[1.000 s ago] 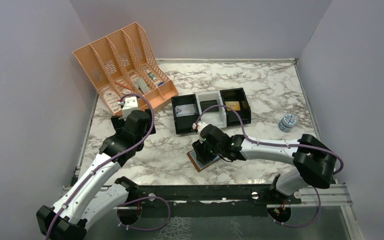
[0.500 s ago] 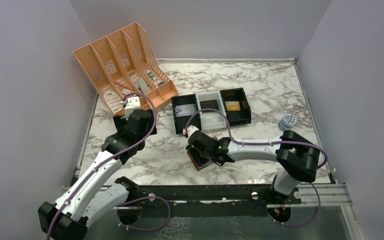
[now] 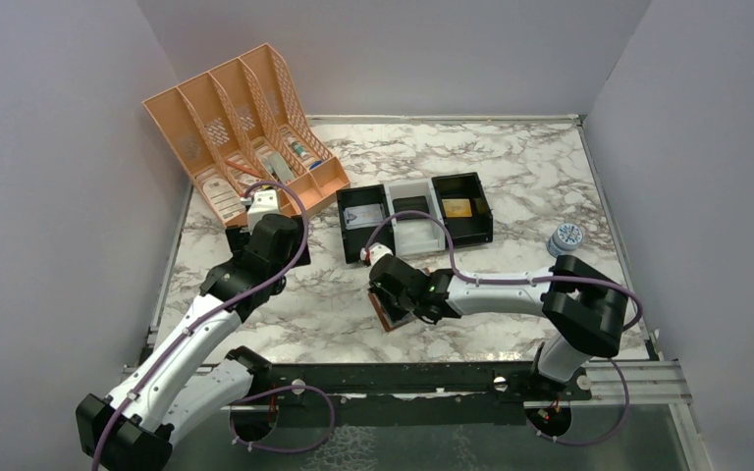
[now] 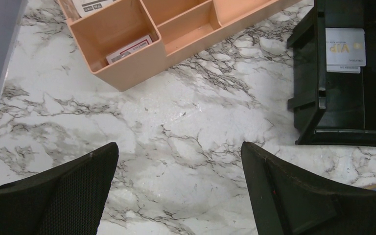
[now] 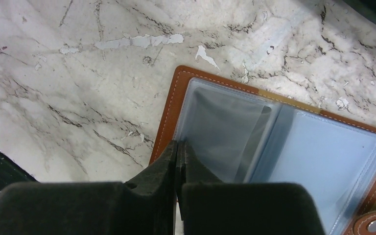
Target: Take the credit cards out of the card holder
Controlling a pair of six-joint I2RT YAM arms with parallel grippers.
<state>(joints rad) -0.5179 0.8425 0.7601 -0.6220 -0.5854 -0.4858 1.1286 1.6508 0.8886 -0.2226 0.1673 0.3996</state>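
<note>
Logged: the card holder (image 5: 284, 147) had a brown leather rim, pale stitching and blue-grey pockets. The table (image 4: 176, 122) was white marble with dark grey veins. The file rack (image 3: 241, 128) was peach-orange, the trays (image 3: 414, 218) black and white, the walls (image 3: 59, 196) lilac-grey.

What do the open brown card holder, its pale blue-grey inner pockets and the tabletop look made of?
Brown card holder: matte leather or imitation, pale stitching along its edge. Inner pockets: thin glossy translucent plastic, seams and reflections showing. Tabletop: marble-patterned with a sheen; peeling white flecks suggest printed film, not stone.
</note>
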